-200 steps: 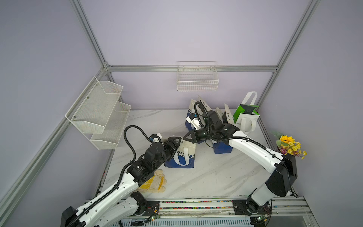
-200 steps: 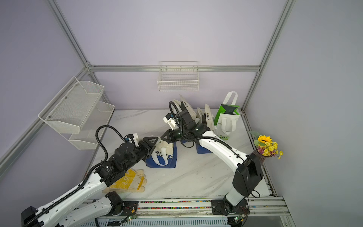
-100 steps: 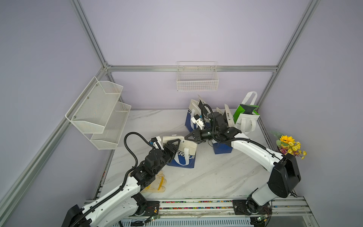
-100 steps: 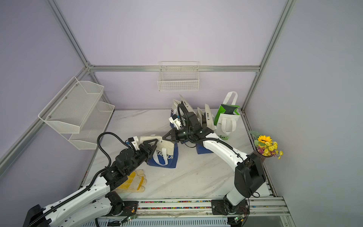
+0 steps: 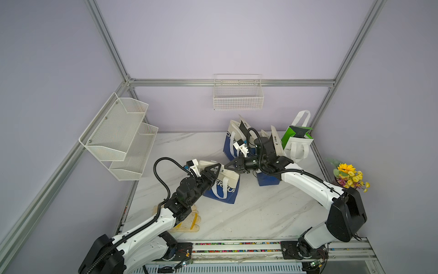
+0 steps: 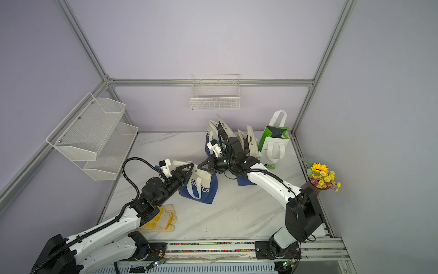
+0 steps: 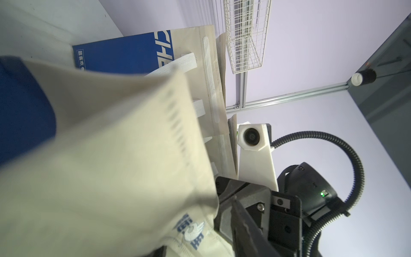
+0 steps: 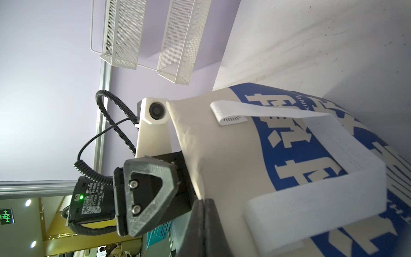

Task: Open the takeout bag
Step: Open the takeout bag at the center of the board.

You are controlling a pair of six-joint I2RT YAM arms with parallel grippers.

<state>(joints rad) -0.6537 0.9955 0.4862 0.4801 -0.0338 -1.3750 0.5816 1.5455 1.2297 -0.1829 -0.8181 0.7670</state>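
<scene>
**Legible markings in the scene**

On the blue band of the takeout bag [image 5: 233, 197], in both top views: white capitals "ERFU", cut off at either end. Same band in the right wrist view: large white Chinese characters plus small "KING". On the rear blue bag [image 7: 115, 55]: large white "CHE" and a line of small Chinese characters. On a black motor housing [image 8: 89, 200]: sticker "DAMIAO". Green exit sign [image 8: 5, 217]: running figure, arrows.

Cream takeout bag [image 5: 229, 188] with blue, white-lettered base.
</scene>
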